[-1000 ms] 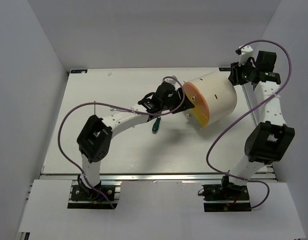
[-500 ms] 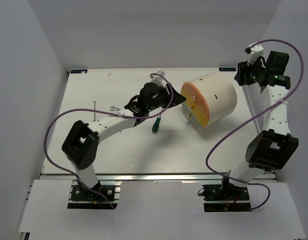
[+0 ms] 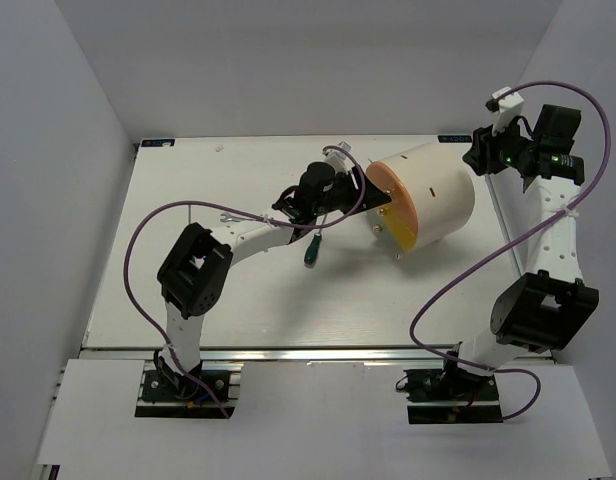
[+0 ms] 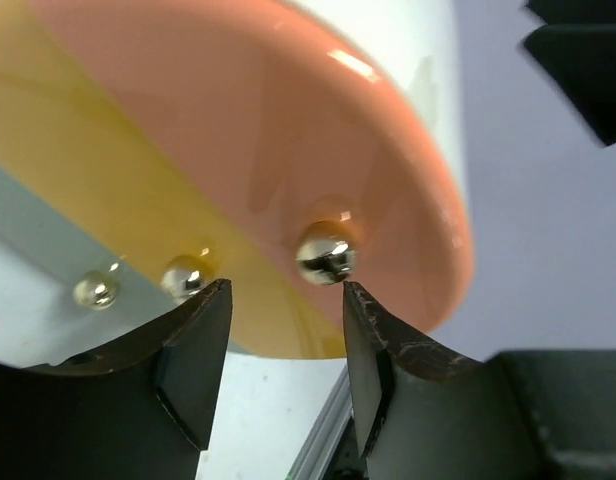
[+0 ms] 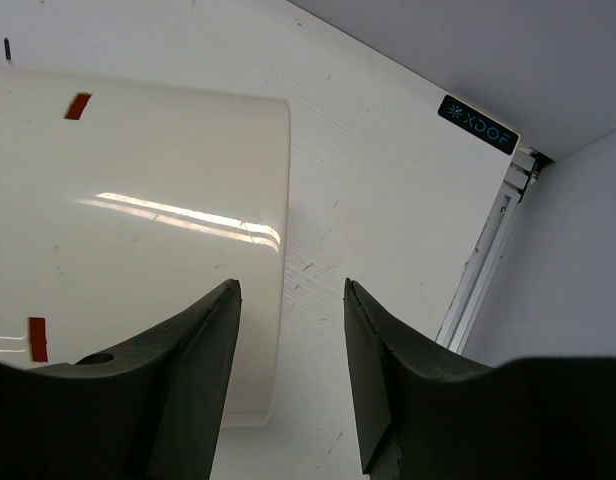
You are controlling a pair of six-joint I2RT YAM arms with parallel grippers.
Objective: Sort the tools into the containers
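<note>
The cream-white drum (image 3: 438,190) lies on its side, its orange and yellow face (image 3: 393,207) turned left. My left gripper (image 3: 356,195) is open and empty just in front of that face. In the left wrist view the open gripper (image 4: 286,285) sits just below a shiny knob (image 4: 326,255) on the orange face (image 4: 288,120); one more knob sits on the yellow part and another on the grey-green part. A green-and-black screwdriver (image 3: 312,250) lies under the left arm. A silver wrench (image 3: 227,216) lies further left. My right gripper (image 3: 475,157) is open and empty above the drum's back end (image 5: 128,230).
The table's metal rail (image 5: 478,270) and the side wall run close to the right of the drum. The left arm's purple cable (image 3: 148,225) loops over the table's left part. The back wall stands behind the drum.
My left gripper drew back left from the drum face, then came back toward it. My right gripper lifted and shifted slightly right from the drum's back end.
</note>
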